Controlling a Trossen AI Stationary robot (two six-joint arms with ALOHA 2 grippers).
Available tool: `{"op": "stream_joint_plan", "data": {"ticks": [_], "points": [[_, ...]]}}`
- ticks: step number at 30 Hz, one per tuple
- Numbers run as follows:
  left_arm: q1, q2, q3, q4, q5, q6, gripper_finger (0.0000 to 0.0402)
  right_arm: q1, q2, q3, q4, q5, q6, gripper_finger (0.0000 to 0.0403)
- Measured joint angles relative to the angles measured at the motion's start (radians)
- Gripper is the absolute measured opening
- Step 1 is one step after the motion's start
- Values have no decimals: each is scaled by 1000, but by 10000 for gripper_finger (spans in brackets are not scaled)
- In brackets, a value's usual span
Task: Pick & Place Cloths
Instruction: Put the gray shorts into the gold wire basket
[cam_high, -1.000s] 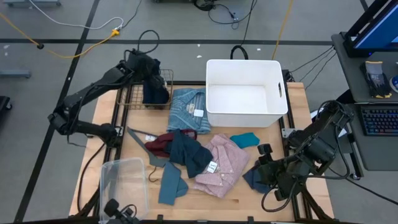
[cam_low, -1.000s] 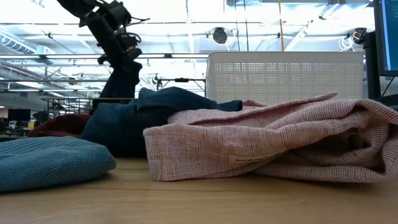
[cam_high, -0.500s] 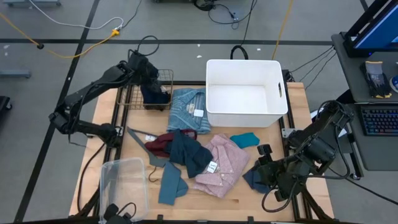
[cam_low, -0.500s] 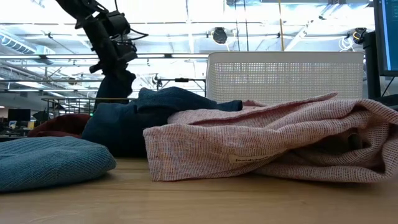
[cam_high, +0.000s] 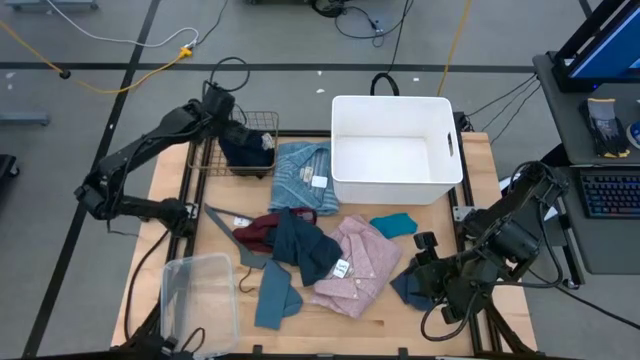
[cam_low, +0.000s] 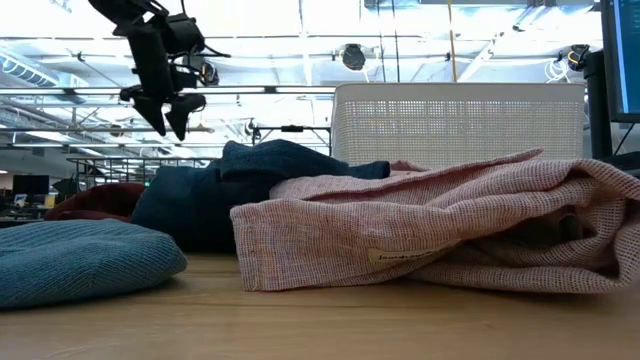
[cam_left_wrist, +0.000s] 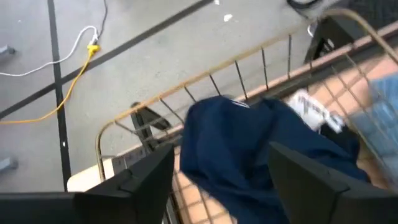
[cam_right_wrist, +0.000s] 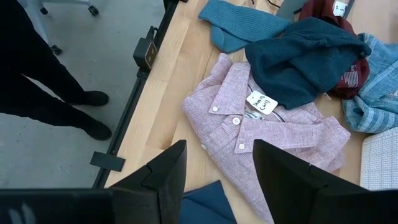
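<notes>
From above, my left pincer (cam_high: 232, 118) hung over the wire basket (cam_high: 205, 158) at the counter's (cam_high: 180, 205) far left corner, and a dark navy piece (cam_high: 248, 152) lay bunched inside that basket. Only my left wrist camera showed the detail: the navy cloth draped against the basket's wire rim with a white tag (cam_left_wrist: 316, 111) showing at one side, and my fingers (cam_left_wrist: 146, 180) spread wide with nothing between them. The level view added what neither gave: the left pincer (cam_low: 168, 108) was well up in the air, empty, jaws apart.

My right pincer (cam_high: 428, 262) hung well up at the near right edge of the counter; its wrist camera showed its fingers (cam_right_wrist: 163, 171) spread, gripping nothing.

The pink tagged shirt (cam_high: 355, 262) lay in the middle of the counter, its long axis running from the near side up toward the white bin (cam_high: 395, 150). The light blue striped shirt (cam_high: 300, 175) lay flat just left of the bin. The small teal piece (cam_high: 394, 223) sat just in front of the bin. The slate-blue piece (cam_high: 275, 292) lay near the front edge, lengthwise front to back.
</notes>
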Motion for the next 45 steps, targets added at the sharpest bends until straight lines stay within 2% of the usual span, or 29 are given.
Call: {"op": "stream_joint_plan", "data": {"ticks": [4, 7, 12, 16, 19, 21, 26, 32, 38, 45], "points": [[-12, -22, 0, -27, 3, 12, 279, 0, 0, 0, 1, 0, 0, 174], [-33, -62, 0, -31, 35, -40, 280, 0, 0, 0, 1, 0, 0, 174], [-98, -158, 0, -26, 312, -178, 280, 0, 0, 0, 1, 0, -3, 175], [-197, -244, 0, 3, 531, -306, 280, 0, 0, 0, 0, 0, -9, 172], [-313, -296, 0, 32, 594, -341, 279, 0, 0, 0, -1, 0, -10, 172], [-406, -318, 0, 39, 572, -353, 274, 0, 0, 0, -1, 0, -10, 173], [-652, -329, 0, 53, 417, -359, 255, 0, 0, 0, 0, 0, 0, 171], [-887, -255, 0, 159, 258, -353, 244, 0, 0, 0, 2, 0, 0, 171], [-1021, -144, 0, 248, 142, -283, 243, 0, 0, 0, 78, -2, 1, 170], [-1091, -4, 0, 278, 124, -210, 243, 0, 0, 0, 158, -2, -1, 169]]}}
